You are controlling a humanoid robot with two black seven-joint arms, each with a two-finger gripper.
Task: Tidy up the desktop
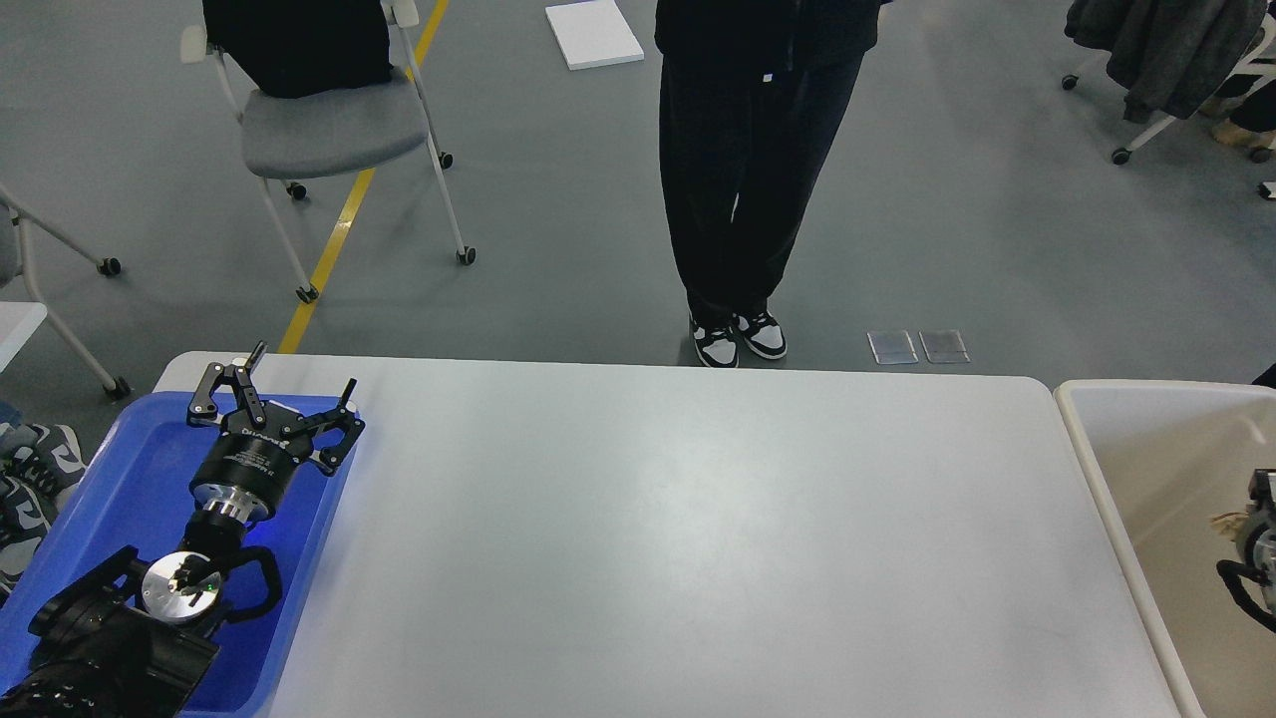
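Note:
The desktop [678, 519] is a wide white-grey tabletop with nothing lying on it. My left gripper [304, 371] is open and empty, held over the far right corner of the blue tray [120, 479] at the table's left end. A small part of my right arm [1258, 543] shows at the right edge, over the beige bin [1136, 449]. Its fingers cannot be made out. A small beige scrap [1226, 520] shows beside it; I cannot tell whether it is held.
A person in black trousers [743, 199] stands right behind the table's far edge. A grey wheeled chair [329, 130] stands at the back left. Another chair with clothes [1166, 50] is at the back right.

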